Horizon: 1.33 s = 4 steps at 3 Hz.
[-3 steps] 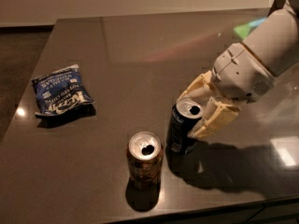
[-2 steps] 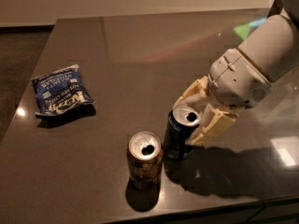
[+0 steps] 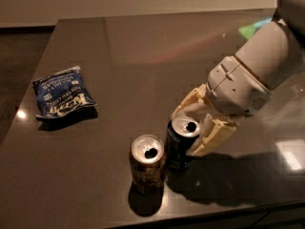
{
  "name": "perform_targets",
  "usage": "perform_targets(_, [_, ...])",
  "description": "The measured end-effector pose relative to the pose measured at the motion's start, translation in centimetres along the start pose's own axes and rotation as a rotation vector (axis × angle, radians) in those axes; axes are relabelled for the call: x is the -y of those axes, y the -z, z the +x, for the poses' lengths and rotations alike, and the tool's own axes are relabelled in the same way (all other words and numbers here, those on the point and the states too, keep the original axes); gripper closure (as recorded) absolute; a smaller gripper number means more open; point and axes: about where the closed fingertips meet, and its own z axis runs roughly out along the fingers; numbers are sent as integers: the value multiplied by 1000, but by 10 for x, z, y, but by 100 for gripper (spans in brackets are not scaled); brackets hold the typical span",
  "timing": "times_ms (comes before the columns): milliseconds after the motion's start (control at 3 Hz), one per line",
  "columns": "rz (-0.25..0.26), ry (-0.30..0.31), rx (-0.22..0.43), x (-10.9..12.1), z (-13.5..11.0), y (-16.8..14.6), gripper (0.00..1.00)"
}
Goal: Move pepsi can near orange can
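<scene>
The gripper [image 3: 189,130] is sitting low over the near part of the dark table [image 3: 143,56], reaching in from the picture's right. Its two cream-coloured fingers [image 3: 215,136] are bracketing the pepsi can [image 3: 177,151], one running along the can's far side and the other along its near right side, and the hand is opening to release the can between them. The pepsi can is standing upright or very nearly so, with its silver top and open mouth facing up. Its base is sitting at tabletop level, though it cannot be told whether it is resting there or being carried just clear. The orange can [image 3: 147,165] is standing upright just beside it, to the picture's left and slightly nearer the front edge, its own silver top also showing an open mouth. The two cans are standing so close that their sides are appearing to meet (actual contact cannot be confirmed from this angle). The large pale wrist housing [image 3: 236,92] is hanging directly behind the fingers, and the arm [image 3: 269,56] is rising away toward the upper right corner. A flat blue chip bag [image 3: 62,98] is lying well apart from both cans, toward the table's left side, with white lettering facing up. Both cans and the arm are casting dark shadows toward the front edge.
</scene>
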Motion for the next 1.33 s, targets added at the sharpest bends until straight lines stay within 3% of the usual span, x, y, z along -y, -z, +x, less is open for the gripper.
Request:
perform_targets(667, [6,18,-5,0,-1,-6,12])
perform_targets(1000, [11,20,-6,1,-2,-6,0])
perform_targets(1333, [11,20,-6,1,-2,-6,0])
